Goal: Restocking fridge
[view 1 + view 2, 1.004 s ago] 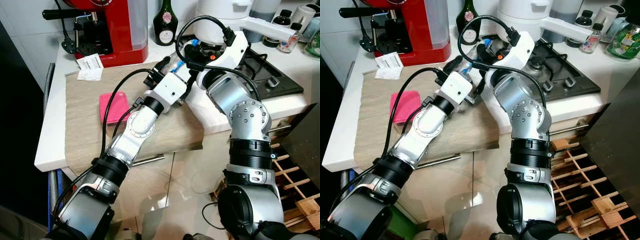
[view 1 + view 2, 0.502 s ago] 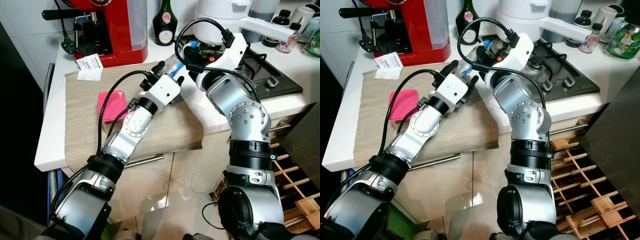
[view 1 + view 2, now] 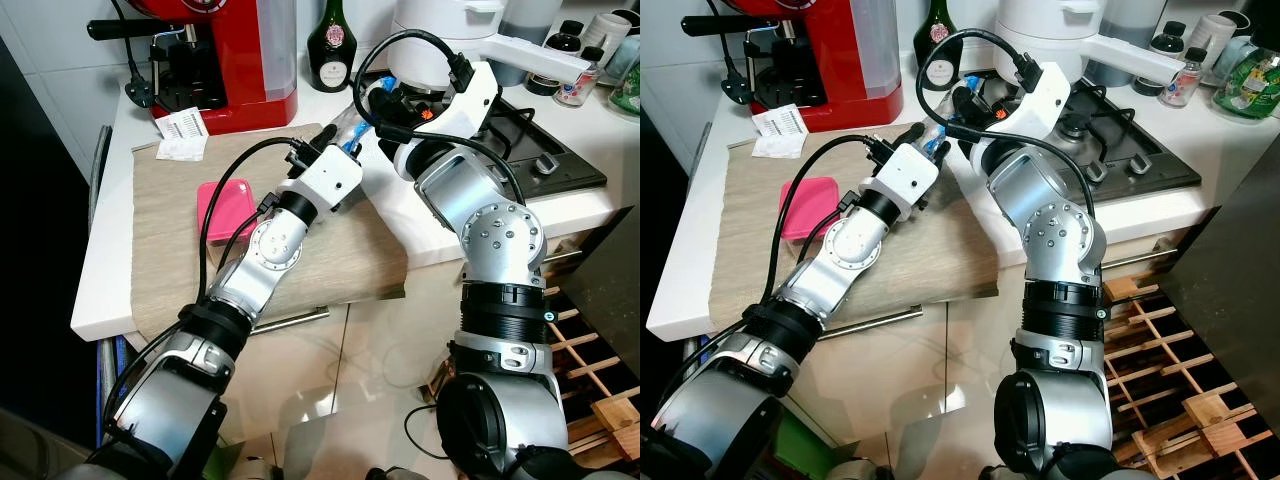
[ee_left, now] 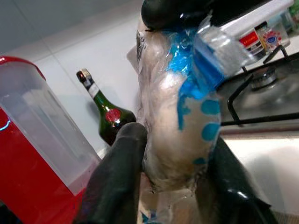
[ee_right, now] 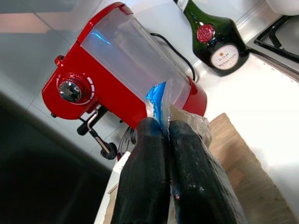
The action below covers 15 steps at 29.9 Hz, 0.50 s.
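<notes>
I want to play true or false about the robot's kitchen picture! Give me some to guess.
1. Both claws hold the same plastic bag. True: the left claw grips its body, the right claw pinches its edge.
2. The coffee machine is blue. False: it is red.
3. A pink container lies on the wooden board. True.
4. The green bottle lies on its side. False: it stands upright by the coffee machine.
</notes>
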### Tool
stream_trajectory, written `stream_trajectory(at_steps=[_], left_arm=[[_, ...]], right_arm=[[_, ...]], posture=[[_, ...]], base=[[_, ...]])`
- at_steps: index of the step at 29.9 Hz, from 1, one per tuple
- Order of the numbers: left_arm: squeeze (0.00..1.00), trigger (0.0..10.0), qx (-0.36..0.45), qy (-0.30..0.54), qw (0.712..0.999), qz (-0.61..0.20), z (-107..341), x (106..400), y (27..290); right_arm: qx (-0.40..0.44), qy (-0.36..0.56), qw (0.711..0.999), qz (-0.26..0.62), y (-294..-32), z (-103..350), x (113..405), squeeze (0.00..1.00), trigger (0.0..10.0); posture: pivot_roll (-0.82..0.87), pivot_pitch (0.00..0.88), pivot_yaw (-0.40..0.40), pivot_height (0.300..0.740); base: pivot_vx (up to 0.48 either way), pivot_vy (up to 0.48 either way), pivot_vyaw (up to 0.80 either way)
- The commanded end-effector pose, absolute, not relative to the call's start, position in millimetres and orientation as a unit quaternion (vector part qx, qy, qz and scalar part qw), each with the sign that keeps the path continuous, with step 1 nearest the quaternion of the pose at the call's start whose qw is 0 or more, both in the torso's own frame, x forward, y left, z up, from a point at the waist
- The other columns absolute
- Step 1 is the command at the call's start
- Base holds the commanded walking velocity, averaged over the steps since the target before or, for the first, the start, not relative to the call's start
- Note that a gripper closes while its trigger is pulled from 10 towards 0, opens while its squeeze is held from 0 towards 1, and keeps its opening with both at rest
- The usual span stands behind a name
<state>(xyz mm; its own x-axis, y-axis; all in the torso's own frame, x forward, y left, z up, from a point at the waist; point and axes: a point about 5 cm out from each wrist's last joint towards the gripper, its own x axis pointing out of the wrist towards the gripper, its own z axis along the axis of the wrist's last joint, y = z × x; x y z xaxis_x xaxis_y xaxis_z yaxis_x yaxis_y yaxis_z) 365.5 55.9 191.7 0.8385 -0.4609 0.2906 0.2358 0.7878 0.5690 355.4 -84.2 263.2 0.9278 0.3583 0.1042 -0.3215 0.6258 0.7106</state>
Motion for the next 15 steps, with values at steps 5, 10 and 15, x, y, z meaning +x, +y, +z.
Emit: stream_trajectory(at_steps=[5,10,15], left_arm=[[0.0,0.0,0.266,-0.213,0.921,-0.188,193.8,366.8,54.6],[0.0,0.0,0.27,-0.219,0.917,-0.195,194.3,366.9,53.1],[0.0,0.0,0.27,-0.216,0.917,-0.197,193.5,367.5,53.2]], right_arm=[[0.397,0.016,0.894,0.208,-80.6,268.0,349.5,0.27,0.0],[0.356,0.012,0.91,0.212,-81.6,268.3,349.5,0.0,10.0],[0.348,-0.014,0.912,0.215,-88.1,276.7,349.4,1.0,10.0]], posture=[[-0.09,0.0,0.008,0.74],[-0.09,0.0,0.009,0.74],[-0.09,0.0,0.01,0.74]], base=[[0.0,0.0,0.0],[0.0,0.0,0.0],[0.0,0.0,0.0]])
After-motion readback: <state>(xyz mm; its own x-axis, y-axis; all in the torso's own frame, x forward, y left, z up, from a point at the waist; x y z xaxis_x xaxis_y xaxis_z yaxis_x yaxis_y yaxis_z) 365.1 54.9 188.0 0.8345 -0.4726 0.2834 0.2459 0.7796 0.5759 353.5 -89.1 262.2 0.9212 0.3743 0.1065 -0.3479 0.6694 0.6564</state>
